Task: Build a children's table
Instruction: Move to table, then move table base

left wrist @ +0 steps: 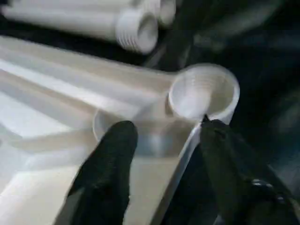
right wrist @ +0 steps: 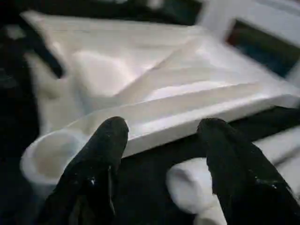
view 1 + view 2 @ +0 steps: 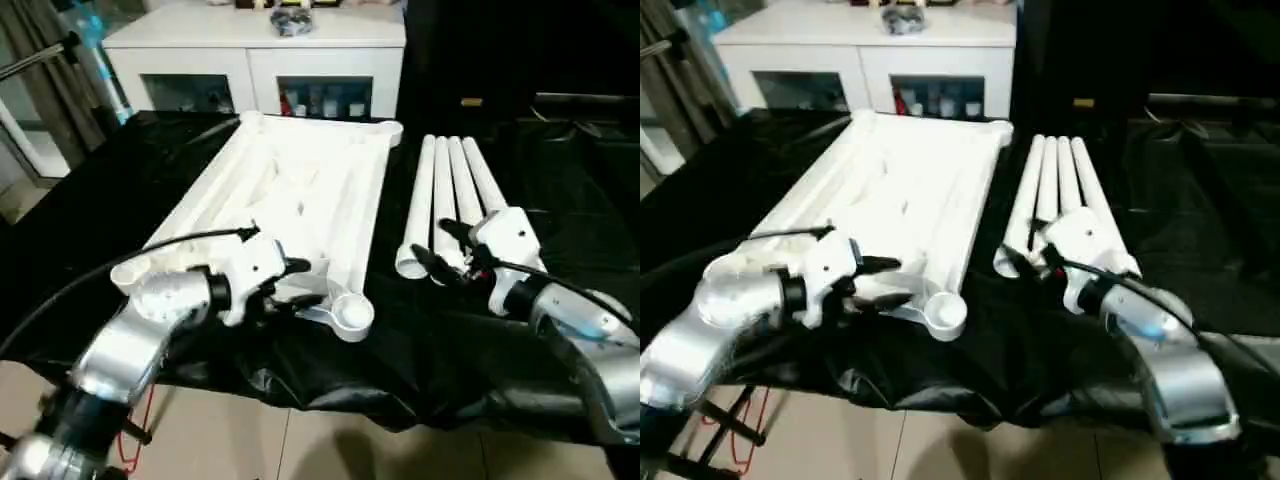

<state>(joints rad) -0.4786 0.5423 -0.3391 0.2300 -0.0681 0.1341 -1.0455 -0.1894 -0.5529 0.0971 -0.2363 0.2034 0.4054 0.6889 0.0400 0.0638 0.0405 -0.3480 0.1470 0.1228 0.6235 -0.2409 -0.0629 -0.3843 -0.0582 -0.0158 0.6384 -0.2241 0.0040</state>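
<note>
Evidently assembly is barely beginning: the tabletop (image 3: 290, 200) is lying underside up on the black cloth (image 3: 420, 340), its near corner socket (image 3: 352, 314) standing empty, and all four legs (image 3: 445, 200) are lying side by side just to its right, none fitted. The left gripper (image 3: 300, 283) is hovering at the tabletop's near edge beside that socket, fingers (image 1: 110, 164) spread and pinching nothing. The right gripper (image 3: 440, 255) is poised over the legs' near ends, jaws spread, holding nothing.
</note>
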